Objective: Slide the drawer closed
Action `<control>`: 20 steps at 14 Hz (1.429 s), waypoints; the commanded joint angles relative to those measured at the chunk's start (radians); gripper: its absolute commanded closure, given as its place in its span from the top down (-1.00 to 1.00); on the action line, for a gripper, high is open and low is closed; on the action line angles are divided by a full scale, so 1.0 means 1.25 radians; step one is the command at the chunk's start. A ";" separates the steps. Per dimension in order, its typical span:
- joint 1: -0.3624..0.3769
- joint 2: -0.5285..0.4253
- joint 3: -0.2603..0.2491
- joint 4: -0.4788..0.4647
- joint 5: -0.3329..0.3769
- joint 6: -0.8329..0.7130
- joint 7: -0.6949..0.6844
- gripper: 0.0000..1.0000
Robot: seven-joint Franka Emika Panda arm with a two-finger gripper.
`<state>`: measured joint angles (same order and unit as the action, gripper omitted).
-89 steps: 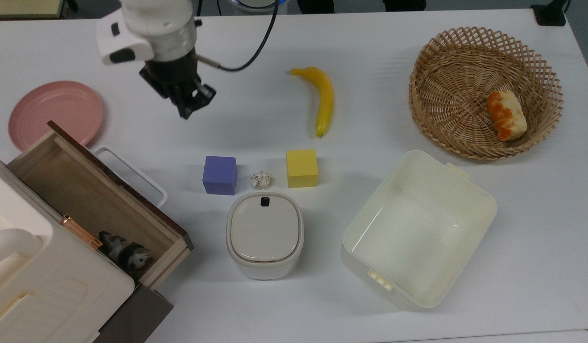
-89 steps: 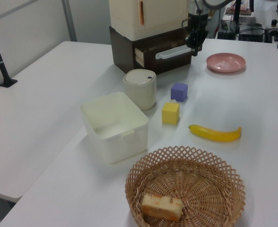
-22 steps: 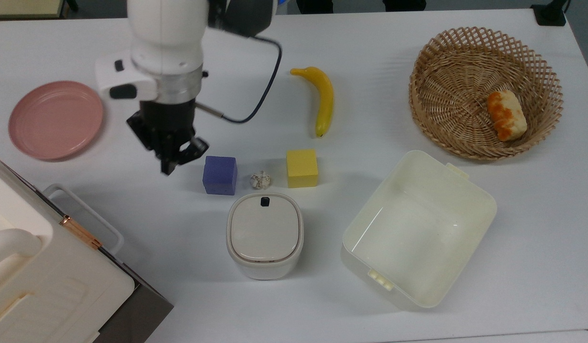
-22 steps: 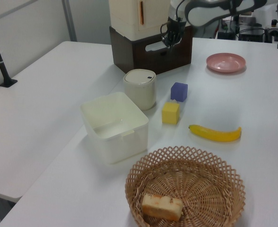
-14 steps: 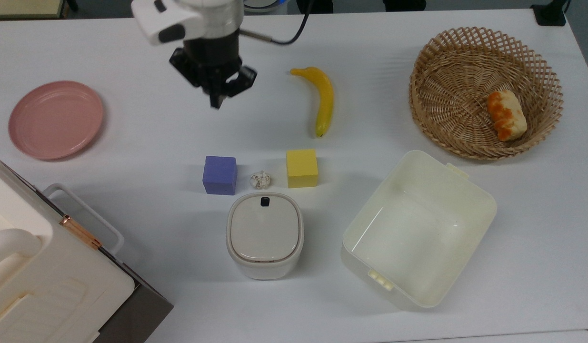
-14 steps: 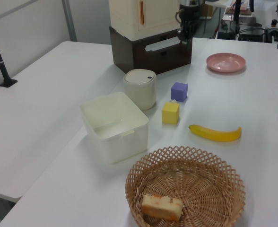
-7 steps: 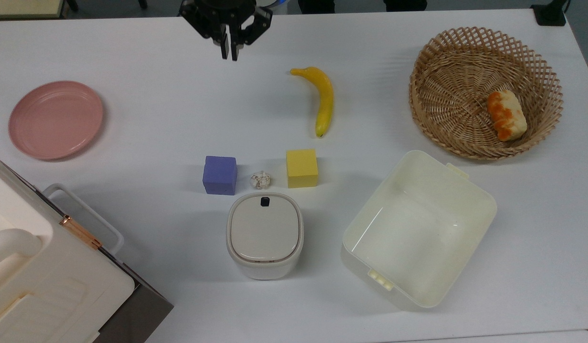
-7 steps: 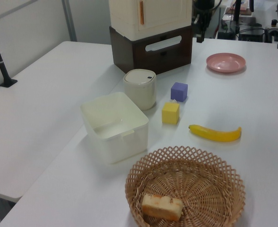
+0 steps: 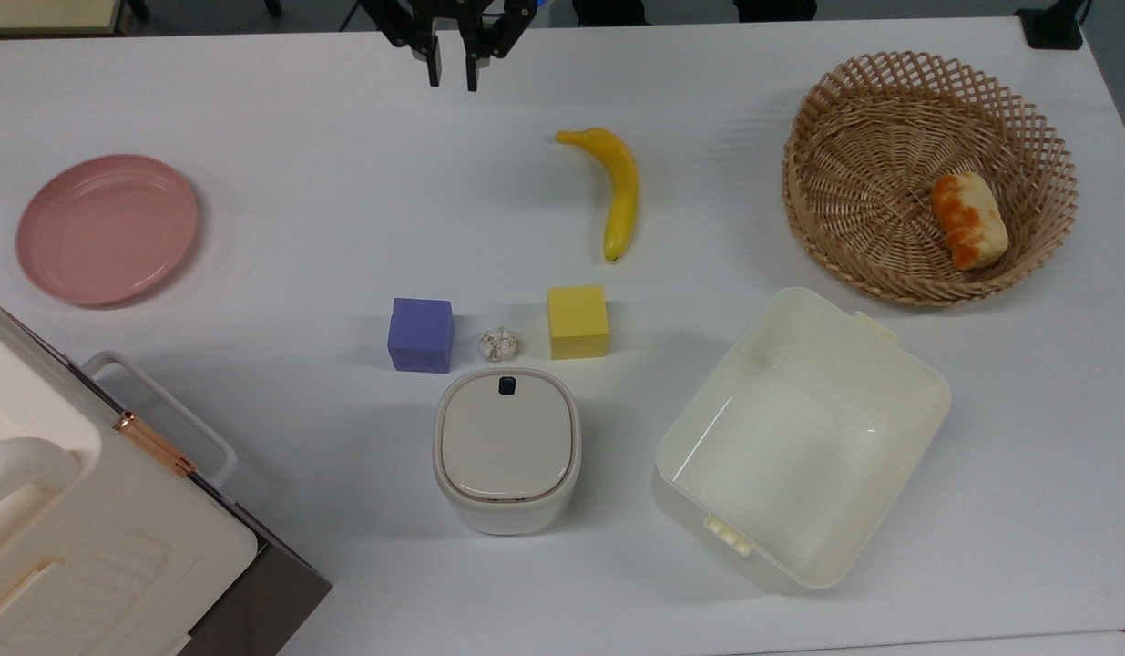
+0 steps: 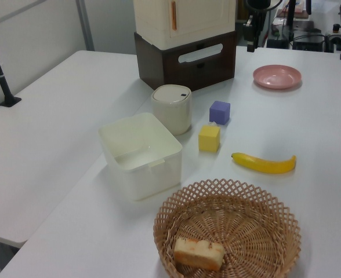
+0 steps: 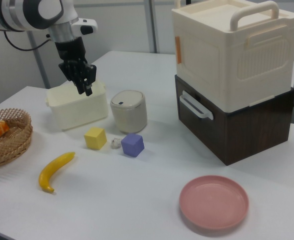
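Dark-fronted wooden drawer (image 11: 222, 125) with white loop handle (image 11: 193, 106) seems flush shut; rigid, push its front. Hand (image 9: 453, 77) fingers apart, empty.

A white arm (image 11: 29, 12) with grey joint bands (a black cable trails behind) ends in a black gripper (image 11: 84, 85) with slim fingers (image 9: 432, 68).

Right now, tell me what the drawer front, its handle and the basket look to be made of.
The drawer front looks like dark brown wood or wood-look laminate: faint grain, matte. Its handle looks like white plastic: smooth, rounded, slightly glossy loop. The basket looks like woven wicker or rattan: tan strands in open lattice, matte. The looks alone cannot confirm any of these.
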<state>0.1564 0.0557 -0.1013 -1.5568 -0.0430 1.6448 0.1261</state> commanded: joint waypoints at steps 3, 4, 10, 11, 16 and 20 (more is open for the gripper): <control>0.003 -0.026 -0.010 -0.019 0.021 -0.031 -0.025 1.00; 0.004 -0.027 -0.011 -0.019 0.020 -0.032 -0.025 1.00; -0.011 -0.045 -0.005 -0.020 0.020 -0.052 -0.043 1.00; -0.022 -0.046 -0.002 -0.020 0.020 -0.052 -0.063 1.00; -0.058 -0.046 0.038 -0.020 0.021 -0.053 -0.070 1.00; -0.050 -0.046 0.037 -0.020 0.021 -0.054 -0.065 1.00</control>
<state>0.1038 0.0272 -0.0652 -1.5568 -0.0422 1.5997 0.0533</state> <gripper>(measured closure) 0.000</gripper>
